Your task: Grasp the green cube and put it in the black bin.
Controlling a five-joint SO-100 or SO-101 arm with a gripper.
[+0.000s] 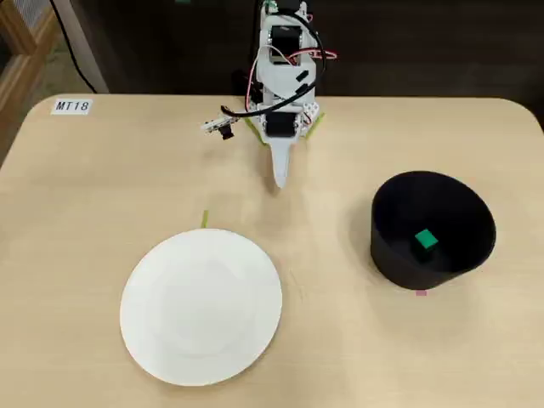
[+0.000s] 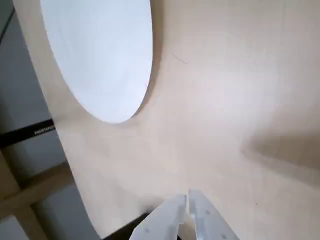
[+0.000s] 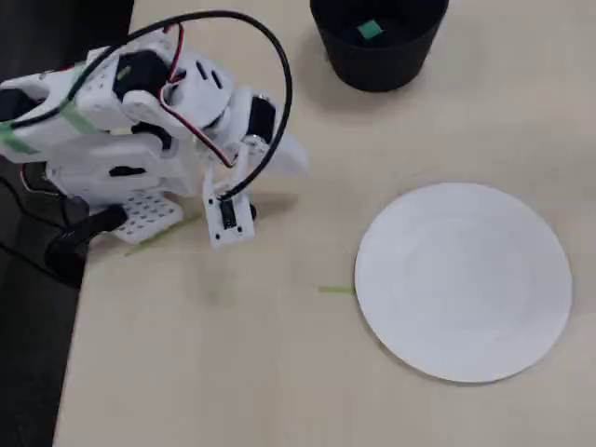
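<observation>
cube: green cube (image 1: 426,240) lies on the floor of the bin, also seen in the other fixed view (image 3: 370,31); nothing touches it.
bin: black bin (image 1: 391,255) stands upright on the table, well apart from the gripper, to the gripper's right in a fixed view; rim seen in the other fixed view (image 3: 372,74).
gripper: gripper (image 2: 187,200) is clenched and empty, fingertips meeting with only a hairline seam between them in the wrist view; in a fixed view it points down at the table (image 1: 280,180), just in front of the arm's base.
arm: white arm (image 3: 140,121) is folded back over its base at the table edge.
plate: white plate (image 1: 201,306) lies flat ahead of the gripper, apart from it; empty; also in the wrist view (image 2: 100,55).
table: pale wood table (image 1: 102,195).
label: tag "mt18" (image 1: 71,106) at the far corner, well left of the gripper in that fixed view.
</observation>
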